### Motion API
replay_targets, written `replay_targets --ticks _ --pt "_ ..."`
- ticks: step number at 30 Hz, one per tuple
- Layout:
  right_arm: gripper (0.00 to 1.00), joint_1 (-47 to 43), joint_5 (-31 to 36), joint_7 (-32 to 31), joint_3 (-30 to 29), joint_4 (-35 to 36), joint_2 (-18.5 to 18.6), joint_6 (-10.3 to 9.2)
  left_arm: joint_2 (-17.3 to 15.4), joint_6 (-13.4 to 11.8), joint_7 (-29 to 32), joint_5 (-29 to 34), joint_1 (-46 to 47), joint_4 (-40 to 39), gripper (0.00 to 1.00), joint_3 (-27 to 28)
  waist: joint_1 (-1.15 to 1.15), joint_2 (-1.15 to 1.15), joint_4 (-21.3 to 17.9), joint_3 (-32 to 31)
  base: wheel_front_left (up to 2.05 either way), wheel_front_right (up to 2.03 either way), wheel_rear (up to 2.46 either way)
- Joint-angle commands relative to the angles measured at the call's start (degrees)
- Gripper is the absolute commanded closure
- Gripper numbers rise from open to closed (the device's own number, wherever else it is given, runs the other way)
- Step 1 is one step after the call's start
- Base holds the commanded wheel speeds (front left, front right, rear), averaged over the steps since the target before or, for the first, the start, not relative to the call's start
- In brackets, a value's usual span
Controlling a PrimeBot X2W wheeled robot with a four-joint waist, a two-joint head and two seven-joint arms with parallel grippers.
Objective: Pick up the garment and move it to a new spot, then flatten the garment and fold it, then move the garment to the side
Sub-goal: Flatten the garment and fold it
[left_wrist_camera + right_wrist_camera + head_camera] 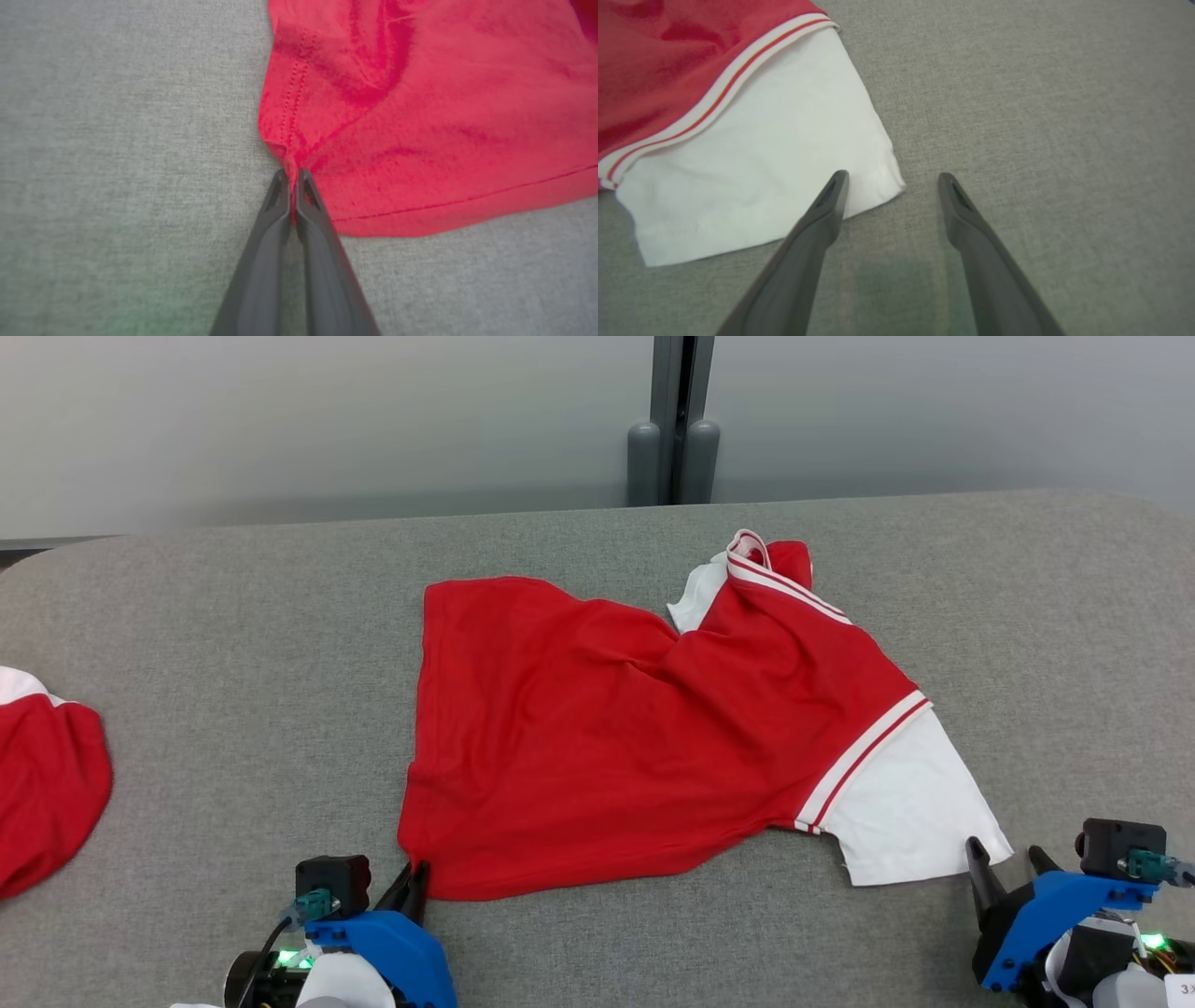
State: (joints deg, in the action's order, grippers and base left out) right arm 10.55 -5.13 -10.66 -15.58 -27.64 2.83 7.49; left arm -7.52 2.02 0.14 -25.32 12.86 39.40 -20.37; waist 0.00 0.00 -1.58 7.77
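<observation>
garment [607, 728] corner, lower left, is being pinched by left fingers [273, 233], prob for flattening; right fingers [822, 224] being held wide nr sleeve [752, 163].

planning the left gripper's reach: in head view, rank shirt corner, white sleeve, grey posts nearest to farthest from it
1. shirt corner, pinched in the left gripper
2. white sleeve, off to the right
3. grey posts, far back, middle

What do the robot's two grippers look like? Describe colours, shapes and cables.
Both the left gripper and right gripper have two long, dark, tapering fingers on a bright blue body. Each carries a black box with a teal plug; green lights glow nearby.
</observation>
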Motion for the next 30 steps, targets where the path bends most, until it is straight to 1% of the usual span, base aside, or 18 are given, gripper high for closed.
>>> replay_targets --ticks 1,5,9,10,11,15,19,23,29,30 --pt "0.00 1.2 0.5 0.3 -0.1 -0.4 0.1 0.01 0.0 0.1 0.9 -0.2 -1.2 1.9 1.00 -0.6 0.00 0.00 0.0 0.1 0.00 0.00 0.00" --pt "0.00 3.2 1.6 0.8 0.3 -2.6 0.1 0.01 -0.2 0.2 0.5 -0.3 -0.8 1.8 1.00 -0.8 0.00 0.00 0.0 0.5 0.00 0.00 0.00" --pt "0.00 4.6 3.8 -0.7 0.9 -6.5 0.1 0.01 -0.3 0.3 0.5 -0.4 -0.5 1.9 1.00 -0.9 0.00 0.00 0.2 0.9 0.00 0.00 0.00" --pt "0.05 4.9 4.3 -0.9 1.1 -7.5 0.0 0.01 -0.3 0.3 0.5 -0.4 -0.4 1.9 1.00 -1.0 0.00 0.00 0.4 1.1 0.00 0.00 0.00" --pt "1.00 5.0 4.2 -1.2 1.5 -8.4 0.0 0.01 -0.4 0.3 0.3 -0.4 -0.3 1.9 1.00 -1.1 0.00 0.00 0.5 1.1 0.00 0.00 0.00" --pt "1.00 5.1 2.8 0.5 2.2 -8.8 -0.1 0.01 -0.3 0.2 -1.4 -0.7 0.1 1.1 1.00 -0.8 0.00 0.00 0.9 1.1 0.00 0.00 0.00" --pt "1.00 4.2 1.3 3.1 1.3 -4.4 0.1 0.01 -0.1 0.5 -3.8 -1.7 0.9 -1.3 1.00 0.2 0.00 0.00 1.0 0.8 0.00 0.00 0.00" --pt "1.00 2.6 -1.0 3.6 0.2 2.9 0.2 0.01 1.0 1.6 -5.5 -5.7 0.5 -5.8 1.00 2.7 0.00 0.00 0.8 0.2 0.00 0.00 0.00" --pt "1.00 -0.1 -10.4 1.5 0.5 16.7 0.1 0.01 2.0 2.5 -5.6 -11.7 -1.0 -14.8 1.00 6.2 0.00 0.00 0.3 -0.8 0.00 0.00 0.00" --pt "1.00 -0.8 -10.9 1.1 0.5 19.2 0.1 0.01 2.1 2.6 -5.3 -12.7 -1.2 -16.7 1.00 6.5 0.00 0.00 0.2 -0.9 0.00 0.00 0.00"
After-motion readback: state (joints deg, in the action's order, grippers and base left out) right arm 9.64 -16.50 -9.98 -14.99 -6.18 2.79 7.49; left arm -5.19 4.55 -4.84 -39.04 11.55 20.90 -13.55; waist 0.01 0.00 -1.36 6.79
